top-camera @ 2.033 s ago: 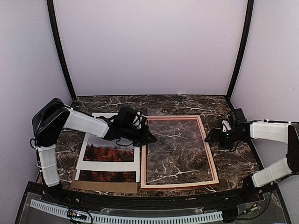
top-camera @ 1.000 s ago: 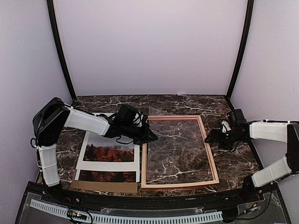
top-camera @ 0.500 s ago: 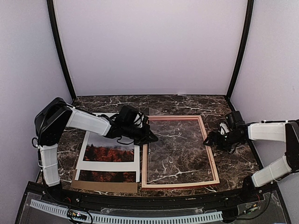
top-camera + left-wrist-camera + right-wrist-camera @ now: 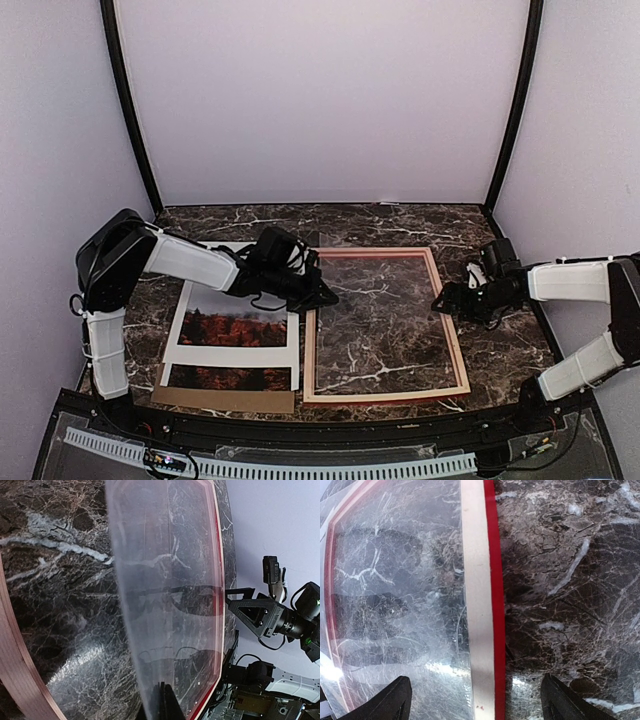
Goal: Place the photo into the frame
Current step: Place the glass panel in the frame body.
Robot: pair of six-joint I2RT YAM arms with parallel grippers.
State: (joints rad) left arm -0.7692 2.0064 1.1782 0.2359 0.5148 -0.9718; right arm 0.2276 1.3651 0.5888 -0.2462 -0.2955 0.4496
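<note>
**Frame face down, photo waiting off to its left**

The dark marble table [image 4: 400,220] carries everything. The frame [image 4: 380,393] lies flat right of centre, pale back up and red face down. That looks like the right way up for loading from behind. A clear pane [image 4: 165,555] sits over its opening, and its far corner seems to poke past the frame's top rail, so it may be slightly askew or lifted.

Just left of the frame lies the white mat [image 4: 232,355]. The photo [image 4: 235,328] lies under it, so it is not in the frame yet. Its autumn trees show through the cut-out and as a strip along the mat's near edge. A brown backing board [image 4: 225,399] peeks out beneath both.

The left gripper [image 4: 318,293] reaches across the mat to the frame's left rail, by the pane's edge. Both fingertips show, shut together, but I cannot tell whether it is pinching anything. The right gripper [image 4: 477,702] hangs spread wide astride the right rail, holding nothing, probably to steady the frame.
</note>
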